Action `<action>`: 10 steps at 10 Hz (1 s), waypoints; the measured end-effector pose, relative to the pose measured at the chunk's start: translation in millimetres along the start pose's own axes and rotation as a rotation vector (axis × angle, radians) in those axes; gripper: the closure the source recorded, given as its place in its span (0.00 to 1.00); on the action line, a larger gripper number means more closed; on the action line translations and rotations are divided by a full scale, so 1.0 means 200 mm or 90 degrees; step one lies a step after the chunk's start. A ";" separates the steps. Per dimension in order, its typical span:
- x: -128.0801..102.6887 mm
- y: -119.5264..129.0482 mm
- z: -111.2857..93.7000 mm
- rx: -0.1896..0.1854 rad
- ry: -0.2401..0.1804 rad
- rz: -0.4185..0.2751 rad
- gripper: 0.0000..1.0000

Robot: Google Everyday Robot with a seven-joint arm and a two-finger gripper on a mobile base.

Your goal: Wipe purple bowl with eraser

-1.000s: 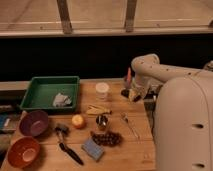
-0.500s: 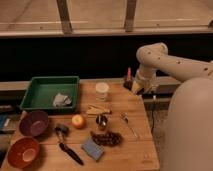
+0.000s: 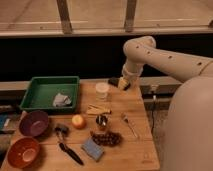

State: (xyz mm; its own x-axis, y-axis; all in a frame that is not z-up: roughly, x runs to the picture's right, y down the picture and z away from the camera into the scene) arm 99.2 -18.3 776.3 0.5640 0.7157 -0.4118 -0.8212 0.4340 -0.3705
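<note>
The purple bowl stands at the table's left edge, in front of the green tray. My gripper hangs over the table's back edge, just right of the white cup, far from the bowl. It is shut, and a small dark shape shows at its tip. I cannot tell whether that shape is the eraser, and I see no eraser elsewhere on the table.
An orange-brown bowl sits in front of the purple one. A green tray holds a crumpled cloth. A white cup, an orange fruit, a metal cup, grapes, a blue-grey pad, a black-handled brush and a fork fill the middle.
The arm has swung up and stretched out. The gripper has shifted left along the table's back edge towards the white cup. Nothing on the table has moved.
</note>
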 end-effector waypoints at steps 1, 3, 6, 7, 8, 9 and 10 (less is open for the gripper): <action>-0.08 0.14 0.00 -0.011 -0.009 -0.049 1.00; -0.22 0.41 0.00 -0.046 -0.019 -0.131 1.00; -0.30 0.82 0.02 -0.114 -0.019 -0.255 1.00; -0.30 0.85 0.02 -0.118 -0.019 -0.263 1.00; -0.29 0.82 0.02 -0.117 -0.017 -0.258 1.00; -0.29 0.82 0.02 -0.117 -0.017 -0.258 1.00; -0.29 0.83 0.02 -0.117 -0.017 -0.259 1.00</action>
State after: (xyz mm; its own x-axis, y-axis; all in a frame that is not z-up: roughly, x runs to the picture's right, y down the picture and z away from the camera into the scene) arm -69.7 14.6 742.6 0.8333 0.5222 -0.1815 -0.5031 0.5802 -0.6405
